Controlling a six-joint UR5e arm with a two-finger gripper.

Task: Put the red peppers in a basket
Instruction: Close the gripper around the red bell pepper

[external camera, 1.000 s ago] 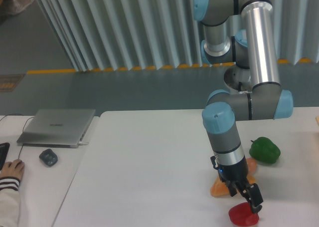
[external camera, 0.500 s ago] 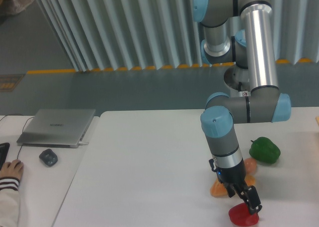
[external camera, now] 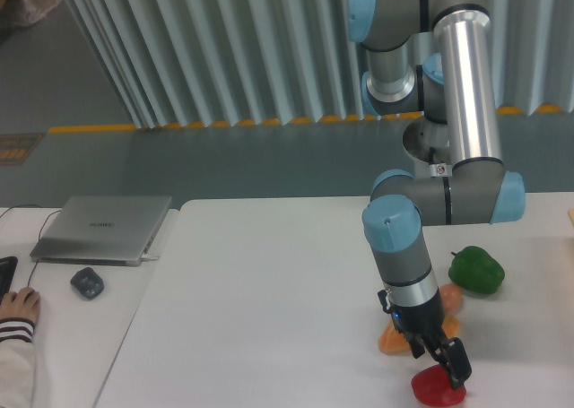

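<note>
The red pepper (external camera: 436, 389) is a small glossy red piece at the bottom edge of the white table (external camera: 269, 300), partly cut off by the frame. My gripper (external camera: 451, 369) points down and is still well above it, overlapping its upper right side in the view, hiding the stem. The black fingers (external camera: 456, 361) are above the pepper, not closed on it. No basket is in view.
An orange-tan wedge piece (external camera: 392, 338) lies just behind the gripper, with a small orange piece (external camera: 451, 297) beside it. A green bell pepper (external camera: 476, 270) sits to the right. A laptop (external camera: 103, 228), a mouse (external camera: 87, 282) and a person's hand (external camera: 20, 307) are at the left.
The gripper and wrist have moved a little lower over the red pepper. The pepper has stayed in place.
</note>
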